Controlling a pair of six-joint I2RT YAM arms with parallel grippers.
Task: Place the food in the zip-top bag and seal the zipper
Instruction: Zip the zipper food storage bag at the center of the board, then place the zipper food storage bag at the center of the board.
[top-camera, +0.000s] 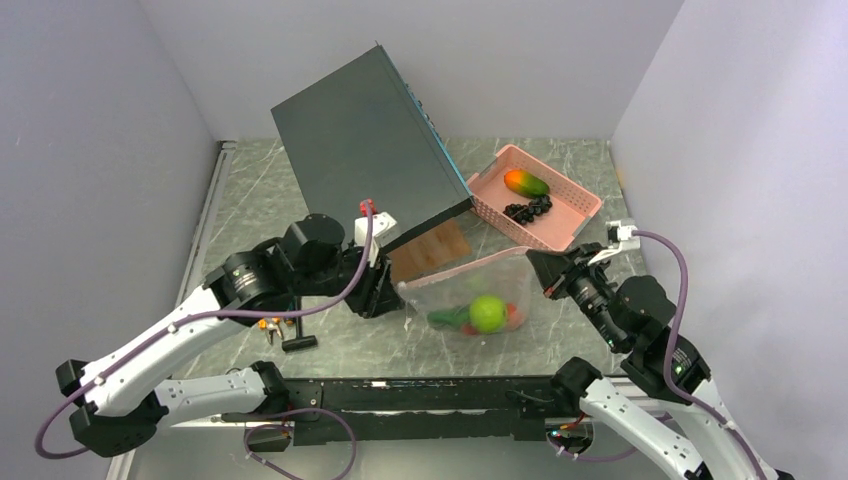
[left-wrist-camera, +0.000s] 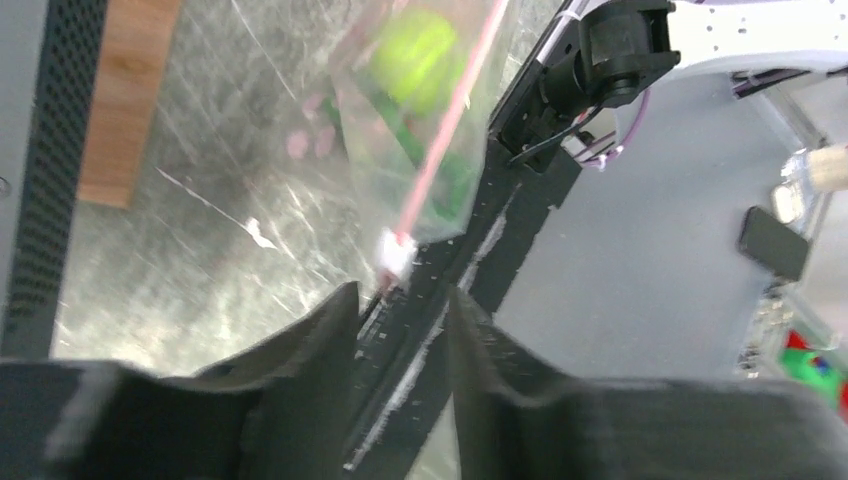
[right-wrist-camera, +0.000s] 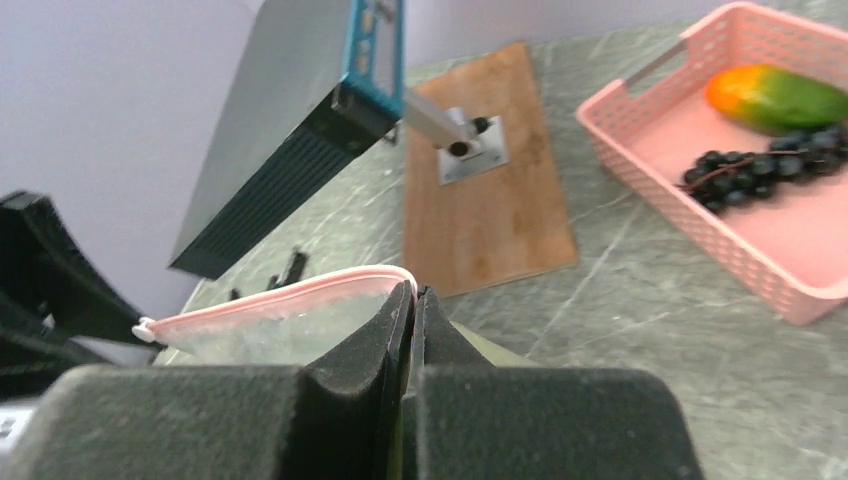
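- The clear bag (top-camera: 440, 296) hangs in the lower middle of the top view, stretched between the two arms above the table (top-camera: 250, 200). The round green fruit (top-camera: 487, 313), green pods (top-camera: 445, 318) and red pieces (top-camera: 513, 312) sag in its bottom.
- The right gripper (right-wrist-camera: 413, 300) has its jaws pressed together on the right end of the pink zipper (right-wrist-camera: 270, 294), pinching the bag's mouth edge.
- The left gripper (left-wrist-camera: 400, 300) has its jaws a little apart and holds nothing. The white slider (left-wrist-camera: 397, 252) at the zipper's end sits just past its fingertips, not between them.
- The mango (top-camera: 525, 182) and grapes (top-camera: 528, 210) lie in the pink basket (top-camera: 585, 224) at the upper right of the top view, well apart from the bag, so by my reading the filling is only partly done.
- Risk: only one end of the bag is gripped. The weight of the food could swing it or drag the thin strip out of the right jaws, dropping the bag and spilling what is in it.
- Risk: I cannot tell whether the zipper is closed along its whole length. If it is, the mouth must be reopened for the two remaining items. A floppy mouth held at one corner is likely to fold shut as they are pushed in.
- Risk: if the left jaws close again slightly off line, they could nudge the slider aside or catch loose plastic instead of the strip.
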